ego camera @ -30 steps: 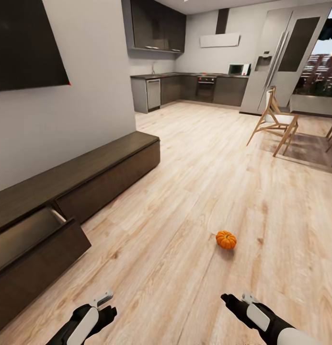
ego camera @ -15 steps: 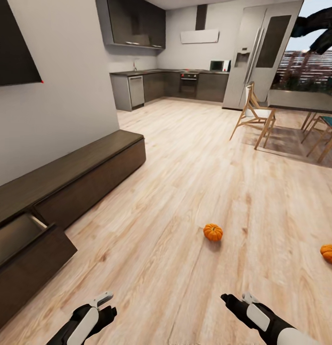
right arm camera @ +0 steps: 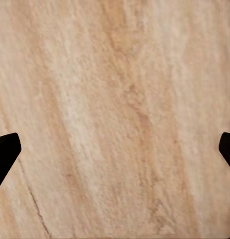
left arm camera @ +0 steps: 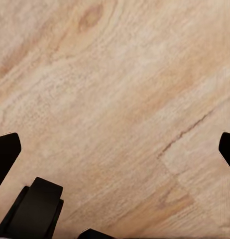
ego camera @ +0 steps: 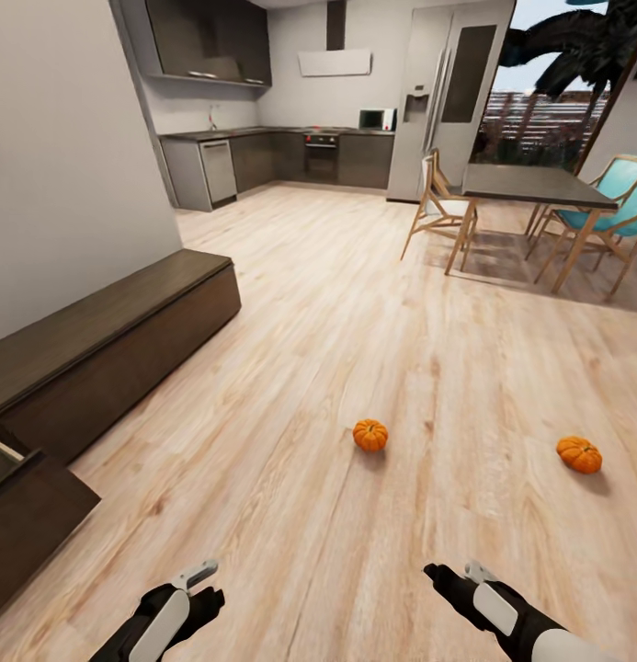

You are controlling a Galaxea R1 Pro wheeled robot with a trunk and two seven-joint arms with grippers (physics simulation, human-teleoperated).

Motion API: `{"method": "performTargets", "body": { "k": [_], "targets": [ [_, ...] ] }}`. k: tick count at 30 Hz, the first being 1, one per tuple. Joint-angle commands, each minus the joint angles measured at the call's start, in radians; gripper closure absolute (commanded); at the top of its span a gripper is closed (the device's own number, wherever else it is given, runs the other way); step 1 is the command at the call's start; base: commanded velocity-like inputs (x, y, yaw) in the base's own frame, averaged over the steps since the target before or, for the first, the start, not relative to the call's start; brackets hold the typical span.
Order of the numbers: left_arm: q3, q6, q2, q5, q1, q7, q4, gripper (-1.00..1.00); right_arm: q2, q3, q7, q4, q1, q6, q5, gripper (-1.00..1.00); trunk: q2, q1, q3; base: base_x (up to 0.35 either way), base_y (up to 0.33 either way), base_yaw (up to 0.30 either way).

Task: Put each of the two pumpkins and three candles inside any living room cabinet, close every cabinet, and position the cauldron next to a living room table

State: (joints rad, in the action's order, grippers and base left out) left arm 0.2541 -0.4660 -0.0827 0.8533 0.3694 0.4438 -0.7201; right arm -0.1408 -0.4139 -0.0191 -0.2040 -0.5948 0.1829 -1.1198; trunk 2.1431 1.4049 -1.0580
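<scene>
My left gripper (ego camera: 197, 588) and right gripper (ego camera: 453, 579) hang spread apart and empty over the floor (ego camera: 373, 303). My view has swung right: one pumpkin (ego camera: 370, 434) lies ahead between them, a second pumpkin (ego camera: 579, 454) newly appears beyond the right gripper, and the cabinet (ego camera: 97, 354), drawer open, sits far off the left gripper.

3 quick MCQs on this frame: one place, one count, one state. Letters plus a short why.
1. Where are the pumpkins?
A. on the floor
B. in the drawer
C. on the dining table

2. How many pumpkins show in the head view?
A. one
B. two
C. three

3. The cabinet drawer at the near left is:
A. open
B. shut
C. removed

Answers:
1 A: one pumpkin and the other pumpkin both sit on bare floor.
2 B: two orange ones.
3 A: the drawer juts out of the cabinet.
</scene>
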Motion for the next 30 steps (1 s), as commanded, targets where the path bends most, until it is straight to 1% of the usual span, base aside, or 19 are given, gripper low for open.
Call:
{"method": "performTargets", "body": {
  "k": [1, 4, 6, 10, 13, 25, 29, 30],
  "targets": [
    [0.006, 0.000, -0.002, 0.010, 0.000, 0.010, -0.002, -1.00, -0.001, -0.005, -0.003, -0.001, 0.000, 0.004, -0.005, -1.00, 0.000, 0.000, -0.002, 0.000, -0.215, -0.232],
    [0.008, -0.001, -0.002, 0.010, 0.000, 0.010, -0.002, -1.00, -0.001, -0.005, -0.005, 0.000, 0.000, 0.004, -0.005, -1.00, 0.000, 0.000, -0.004, 0.000, -0.219, -0.232],
    [0.008, -0.001, -0.002, 0.010, 0.000, 0.010, -0.002, -1.00, -0.001, -0.005, -0.007, 0.000, 0.000, 0.004, -0.014, -1.00, 0.000, 0.000, -0.006, 0.000, -0.221, -0.232],
    [0.008, -0.001, -0.002, 0.010, 0.000, 0.010, -0.002, -1.00, -0.006, -0.005, -0.009, 0.002, 0.000, 0.004, -0.078, -1.00, 0.000, 0.000, -0.009, 0.000, -0.222, -0.240],
    [0.008, 0.000, -0.002, 0.010, 0.000, 0.010, -0.002, -1.00, -0.009, -0.005, -0.010, 0.012, 0.000, 0.004, -0.097, -1.00, 0.000, 0.000, -0.011, 0.000, -0.222, -0.251],
    [0.008, 0.000, -0.002, 0.010, 0.000, 0.010, -0.002, -1.00, -0.016, -0.005, -0.010, 0.018, 0.000, 0.010, -0.104, -1.00, 0.000, 0.000, -0.014, 0.000, -0.223, -0.251],
    [0.008, -0.001, -0.002, 0.010, 0.000, 0.010, -0.002, -1.00, -0.016, -0.005, -0.009, 0.017, 0.000, 0.010, -0.105, -1.00, 0.000, 0.000, -0.014, 0.046, -0.225, -0.133],
    [0.006, 0.005, 0.004, 0.016, 0.006, 0.004, 0.003, -1.00, -0.012, 0.001, -0.015, 0.020, 0.000, 0.008, -0.111, -1.00, 0.000, 0.000, -0.014, 0.000, 0.000, 0.000]
  ]
}}
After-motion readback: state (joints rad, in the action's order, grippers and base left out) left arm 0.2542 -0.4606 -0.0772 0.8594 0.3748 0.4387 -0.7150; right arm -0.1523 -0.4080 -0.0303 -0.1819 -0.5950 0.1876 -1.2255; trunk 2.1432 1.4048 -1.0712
